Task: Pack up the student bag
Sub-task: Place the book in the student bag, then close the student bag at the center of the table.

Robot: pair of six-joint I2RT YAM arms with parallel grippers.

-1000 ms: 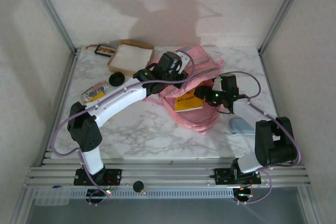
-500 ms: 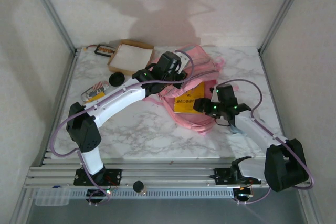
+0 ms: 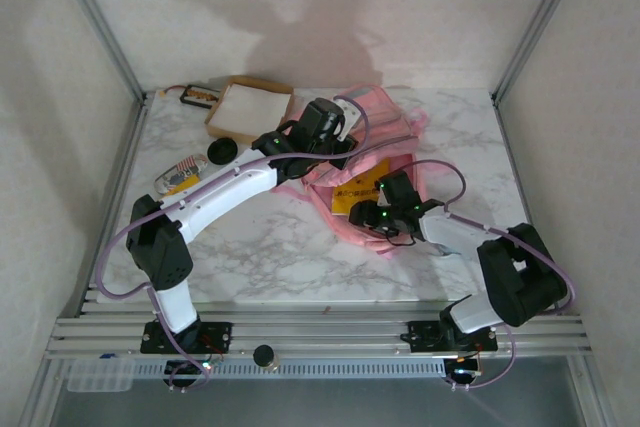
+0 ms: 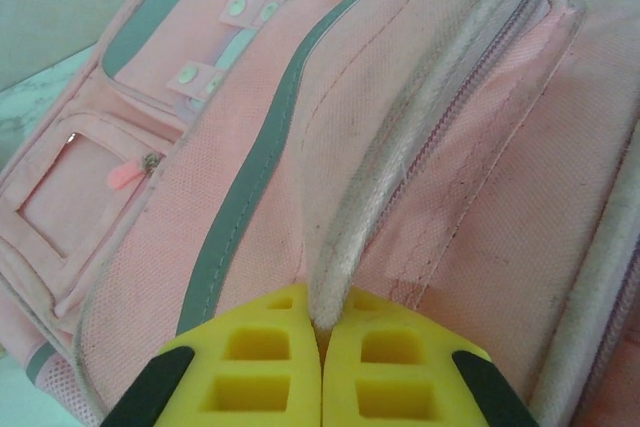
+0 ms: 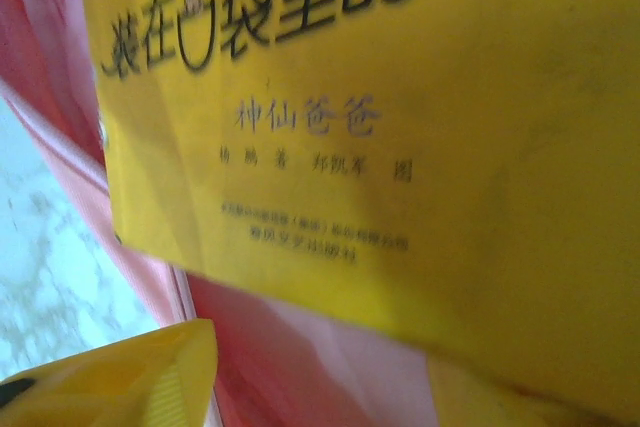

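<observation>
Where the backpack lay: the pink backpack point(image 3: 392, 125) sat on the marble surface point(image 3: 260, 252), right of the middle and toward the back.
Left fingers: the left gripper point(image 3: 333, 150) reached over the backpack's left part. In the left wrist view its yellow fingers point(image 4: 255, 372) were pressed together on a raised piped edge of the backpack point(image 4: 250, 147), pinching it between the pads.
Right fingers: the right gripper point(image 3: 362, 215) hung low at the backpack's near edge, just beside the book. The right wrist view caught one yellow finger point(image 5: 120, 377) in the lower left corner, below the book. The fingers were spread part open.
Book: a yellow book point(image 3: 362, 187) with black Chinese print lay on the pink fabric between the two arms. Its cover point(image 5: 400, 147) looked tilted and somewhat blurred in the right wrist view.
Back left: a cardboard box point(image 3: 248, 105) with a white inside stood near the back edge, apart from the backpack.
Left side: a black round thing point(image 3: 221, 151) and a clear case point(image 3: 180, 175) with something yellow in it lay near each other.
</observation>
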